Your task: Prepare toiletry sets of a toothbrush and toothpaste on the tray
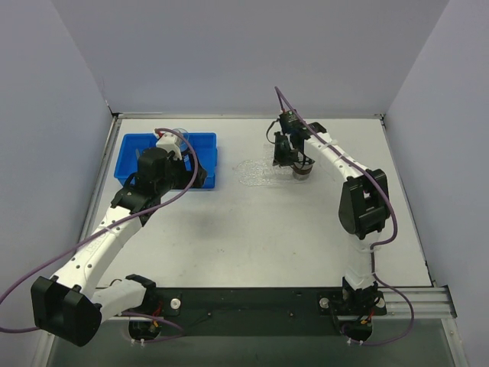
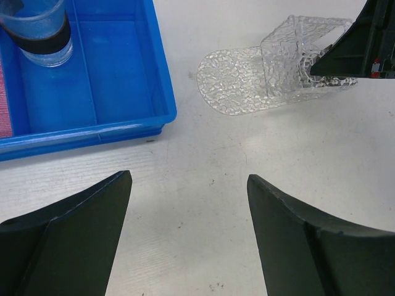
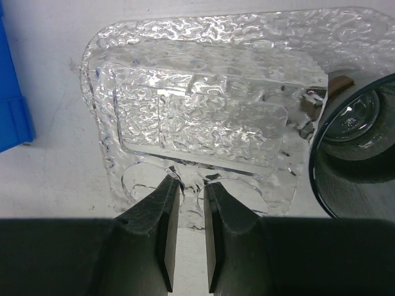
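My left pincer (image 2: 188, 179) hung spread wide and empty over bare bench (image 1: 252, 245), just short of the blue bin (image 2: 123, 126) that sat toward the far left corner. Further off, my right pincer (image 3: 191, 185) stood nearly closed at the rim of the tray (image 3: 203, 111), which lay in the bench's far half. It pinched that rim.

Count: blue bin (image 2: 92, 132) x1. Clear bumpy tray (image 3: 203, 92) x1. Clear cups x2: banded cup (image 2: 40, 34) in the bin, second cup (image 3: 355, 148) on the tray. Pink strip (image 2: 4, 92) x1, cut off by the frame, can't ID. Claws x2: left claw (image 2: 188, 203), right claw (image 3: 191, 203).
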### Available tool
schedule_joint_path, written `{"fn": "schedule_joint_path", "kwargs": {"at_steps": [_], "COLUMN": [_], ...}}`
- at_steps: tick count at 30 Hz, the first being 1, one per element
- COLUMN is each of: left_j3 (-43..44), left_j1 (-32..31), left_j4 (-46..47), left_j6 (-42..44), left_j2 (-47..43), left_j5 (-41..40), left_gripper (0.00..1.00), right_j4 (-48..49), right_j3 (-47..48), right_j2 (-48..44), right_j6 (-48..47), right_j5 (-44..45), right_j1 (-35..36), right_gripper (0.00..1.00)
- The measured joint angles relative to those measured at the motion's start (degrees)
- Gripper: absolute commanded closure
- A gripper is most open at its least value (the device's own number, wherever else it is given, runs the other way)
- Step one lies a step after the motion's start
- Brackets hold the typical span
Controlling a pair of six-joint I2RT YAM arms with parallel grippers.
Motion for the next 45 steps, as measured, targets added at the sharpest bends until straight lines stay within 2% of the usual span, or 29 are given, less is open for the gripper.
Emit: {"fn": "schedule_joint_path", "kwargs": {"at_steps": [16, 45], "left_j3": [0.00, 0.00], "left_j1": [0.28, 1.44], "left_j4": [0.09, 0.42], "left_j6": [-2.19, -4.42], "left_j2": [0.11, 0.90], "left_j5": [0.26, 0.74], "left_gripper": [0.14, 0.14], "right_j4": [0.02, 1.18], "right_j3": [0.00, -0.90], "right_j2": [0.24, 3.78], "right_j6": [-4.13, -4.70], "right_j5": [-2.03, -3.37], "right_j1": [-1.22, -1.97], "right_gripper": [1.00, 1.00]}}
